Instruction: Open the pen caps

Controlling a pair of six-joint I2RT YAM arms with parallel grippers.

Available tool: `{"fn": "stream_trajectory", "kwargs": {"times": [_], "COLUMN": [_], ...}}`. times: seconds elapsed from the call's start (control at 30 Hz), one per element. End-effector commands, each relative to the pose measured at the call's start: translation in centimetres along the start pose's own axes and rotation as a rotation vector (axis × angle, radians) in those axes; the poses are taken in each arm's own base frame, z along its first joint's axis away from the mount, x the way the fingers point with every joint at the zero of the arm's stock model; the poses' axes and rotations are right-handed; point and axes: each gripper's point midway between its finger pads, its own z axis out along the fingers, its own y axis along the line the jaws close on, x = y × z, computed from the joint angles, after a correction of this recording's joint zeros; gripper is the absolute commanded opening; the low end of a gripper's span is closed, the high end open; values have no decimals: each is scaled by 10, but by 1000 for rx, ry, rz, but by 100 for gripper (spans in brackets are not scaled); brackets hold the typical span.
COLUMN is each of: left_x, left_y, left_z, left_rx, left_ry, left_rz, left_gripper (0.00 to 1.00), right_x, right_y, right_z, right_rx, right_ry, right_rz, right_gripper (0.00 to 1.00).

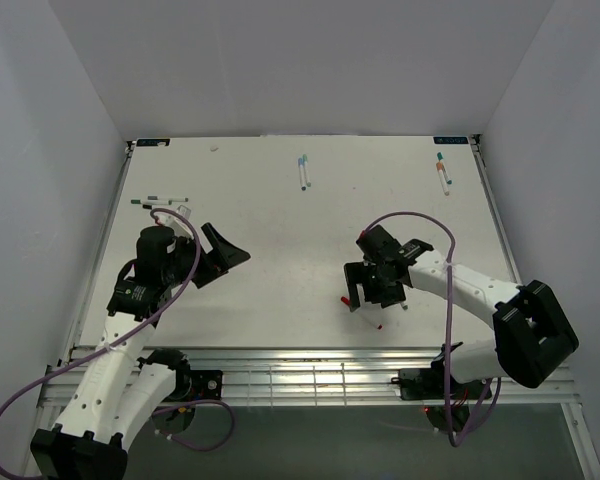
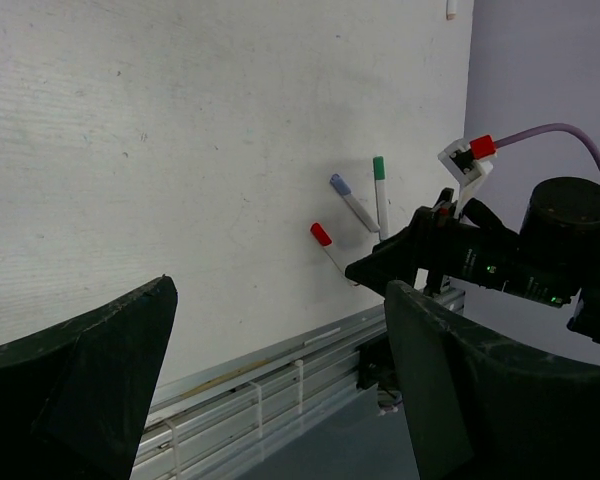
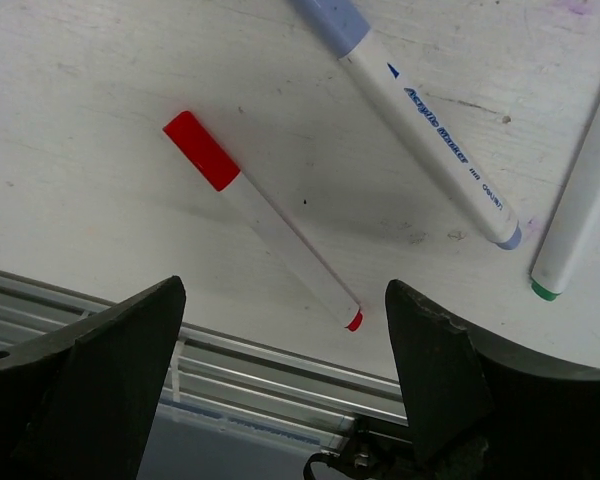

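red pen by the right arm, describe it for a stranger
On the table, find the three white pens under the right gripper. The red pen lies nearest the front rail; it alone has a red cap, unlike the blue pen and green pen.

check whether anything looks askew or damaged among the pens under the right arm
Nothing looks broken or spilled. The red plastic cap and the pale blue plastic cap sit on their thin white pens, which lie loose at differing angles close to the white table's near edge, not lined up.
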Motion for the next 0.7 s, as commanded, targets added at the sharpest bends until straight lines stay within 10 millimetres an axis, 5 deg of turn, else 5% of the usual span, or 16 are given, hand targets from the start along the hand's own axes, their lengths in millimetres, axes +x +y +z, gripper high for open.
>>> {"fn": "stream_trajectory", "kwargs": {"times": [0.0,0.37,0.67], "left_x": [-1,-1,3], "left_y": [-10,-15,-5], "left_z": [-3,-8,-4], "left_rx": [54,70,23], "left_ry": [1,-16,11], "left_rz": [26,15,-17], "left_gripper": [95,94,94], "right_x": [3,27,37], "right_y": [-1,-1,18], "right_z": [12,35,55], "right_rx": [6,66,132], "right_ry": [-10,29,53], "right_rz": [12,-56,-186], "right_gripper": [86,73,37]}}
